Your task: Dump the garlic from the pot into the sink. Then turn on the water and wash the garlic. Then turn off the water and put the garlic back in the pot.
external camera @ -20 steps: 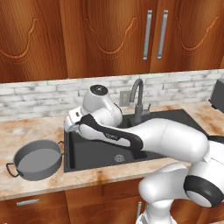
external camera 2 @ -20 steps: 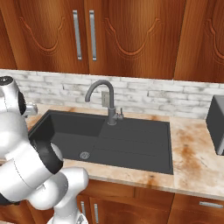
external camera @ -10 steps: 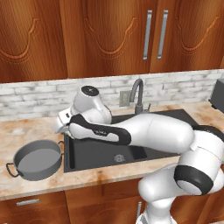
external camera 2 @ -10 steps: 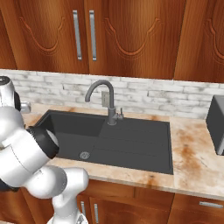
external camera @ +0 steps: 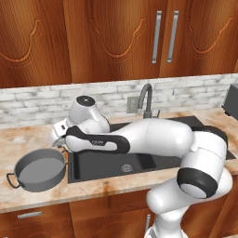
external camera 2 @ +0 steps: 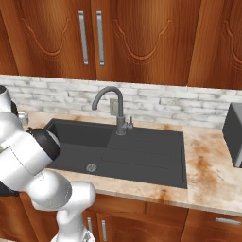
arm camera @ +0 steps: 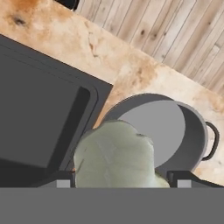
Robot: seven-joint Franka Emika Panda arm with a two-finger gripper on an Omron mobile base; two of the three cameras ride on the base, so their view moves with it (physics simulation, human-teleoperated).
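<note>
The garlic, a lumpy pale-green bulb, sits between my gripper's two dark fingertips, which are shut on it. Below it lies the grey pot, holding nothing, with the garlic over the pot's rim on the sink side. In the left base view the gripper hangs well above the counter between the pot and the left edge of the dark sink. The gooseneck faucet stands behind the basin, and no water runs from it. The right base view shows the sink and faucet.
A dark appliance stands on the counter at the far right. Wooden wall cabinets hang above the brick backsplash. Marbled counter runs left of the pot, with wooden floor beyond the counter's front edge.
The arm has swung left from over the sink basin toward the pot, carrying the garlic. The pot and the faucet have not moved.
</note>
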